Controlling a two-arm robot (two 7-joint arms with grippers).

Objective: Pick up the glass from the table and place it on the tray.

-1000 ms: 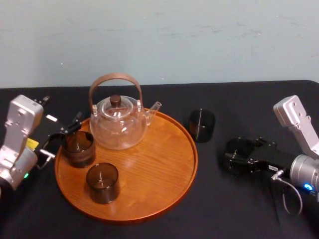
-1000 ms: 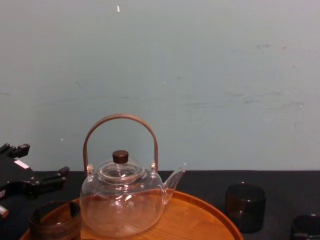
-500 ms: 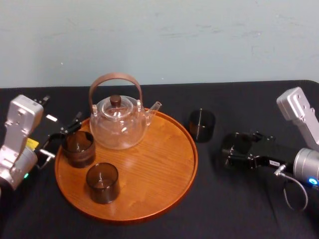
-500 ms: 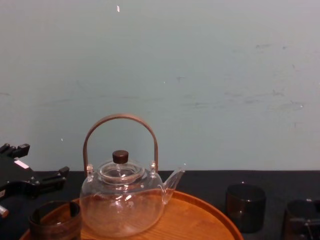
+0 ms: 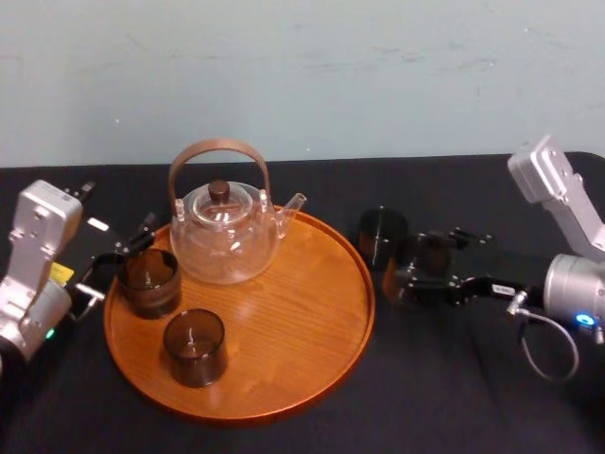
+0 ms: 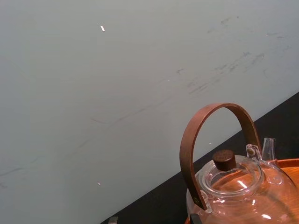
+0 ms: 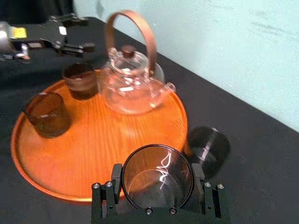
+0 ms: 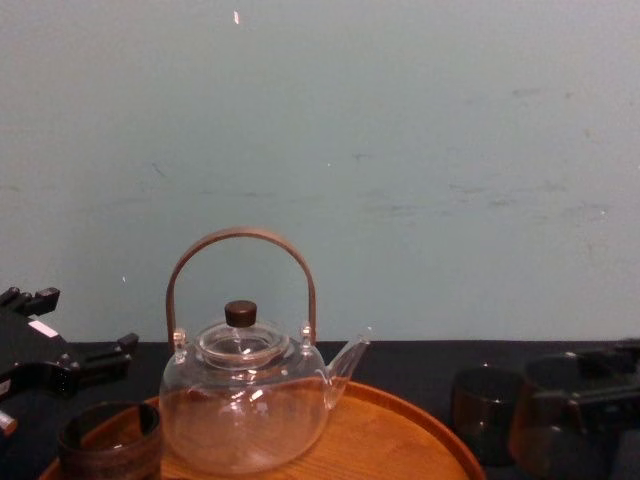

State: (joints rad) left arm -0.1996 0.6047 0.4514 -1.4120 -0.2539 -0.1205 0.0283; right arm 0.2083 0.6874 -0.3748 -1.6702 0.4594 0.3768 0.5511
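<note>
Right claw [image 5: 422,270] holds glass [image 7: 157,179] (spare glass [image 5: 382,236], tray [image 5: 326,317] adjacent).

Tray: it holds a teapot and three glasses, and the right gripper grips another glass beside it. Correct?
No. The head view shows two glasses, not three, on the tray with the teapot; the right gripper does grip another glass beside it. The left gripper sits open at the tray's left.

Held smoky glass [image 7: 157,181] – upright – just beside the round wooden tray [image 5: 293,322].
</note>
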